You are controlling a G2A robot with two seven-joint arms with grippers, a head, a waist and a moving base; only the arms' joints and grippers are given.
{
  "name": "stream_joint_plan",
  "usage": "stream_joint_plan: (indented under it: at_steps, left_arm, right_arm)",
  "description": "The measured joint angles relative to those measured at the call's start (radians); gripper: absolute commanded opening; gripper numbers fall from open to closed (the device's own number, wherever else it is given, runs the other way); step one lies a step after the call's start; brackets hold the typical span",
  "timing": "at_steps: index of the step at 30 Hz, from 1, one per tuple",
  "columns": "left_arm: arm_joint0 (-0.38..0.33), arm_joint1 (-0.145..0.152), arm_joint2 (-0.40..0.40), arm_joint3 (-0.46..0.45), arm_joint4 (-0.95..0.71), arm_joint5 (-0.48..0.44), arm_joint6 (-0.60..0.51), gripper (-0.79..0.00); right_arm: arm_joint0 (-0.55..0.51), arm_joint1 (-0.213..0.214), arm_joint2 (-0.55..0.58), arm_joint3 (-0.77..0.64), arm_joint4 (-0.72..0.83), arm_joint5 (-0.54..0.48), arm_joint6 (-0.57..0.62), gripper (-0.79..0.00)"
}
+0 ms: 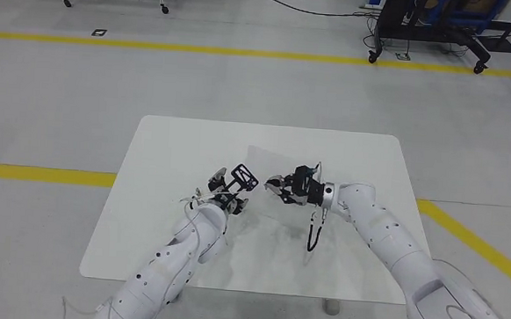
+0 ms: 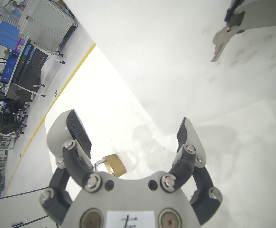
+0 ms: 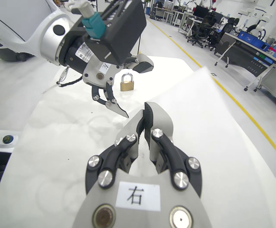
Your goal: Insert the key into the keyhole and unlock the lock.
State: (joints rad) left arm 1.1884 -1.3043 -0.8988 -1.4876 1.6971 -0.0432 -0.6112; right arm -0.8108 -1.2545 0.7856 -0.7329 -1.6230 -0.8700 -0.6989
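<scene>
padlock [image 3: 127,83] upright on table [image 1: 149,171], close by left gripper [image 2: 129,127], jaws wide | right gripper [image 3: 145,117] at 3 o'clock of the left in top view, clamped on key [image 2: 218,46] by its head | brass body: small, dense, rigid, slick; grip the flat sides; keyhole probably underneath, hidden

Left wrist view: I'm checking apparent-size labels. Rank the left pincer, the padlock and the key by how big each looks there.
1. left pincer: by far the largest, nearest the camera.
2-3. key and padlock: these look alike, and the padlock is partly hidden behind the pincer, so no ranking.
</scene>
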Motion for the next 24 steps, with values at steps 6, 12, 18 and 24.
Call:
stream_joint_plan:
  at_steps: [6, 12, 18, 24]
  left_arm:
    - [0.006, -0.001, -0.030, -0.003, -0.025, -0.011, 0.022, 0.000]
    - [0.035, 0.007, -0.088, -0.055, -0.053, -0.029, 0.047, 0.000]
    - [0.124, 0.038, -0.266, -0.208, -0.149, -0.086, 0.090, 0.000]
    - [0.245, 0.065, -0.478, -0.370, -0.241, -0.153, 0.142, 0.000]
  right_arm:
    - [0.022, -0.016, -0.016, -0.002, 0.020, 0.010, 0.116, -0.785]
    - [0.017, -0.014, -0.003, -0.032, 0.050, 0.005, 0.077, -0.785]
    - [-0.021, 0.025, 0.044, -0.066, 0.031, -0.047, -0.160, -0.785]
    - [-0.044, 0.043, 0.061, -0.096, 0.061, -0.053, -0.198, -0.785]
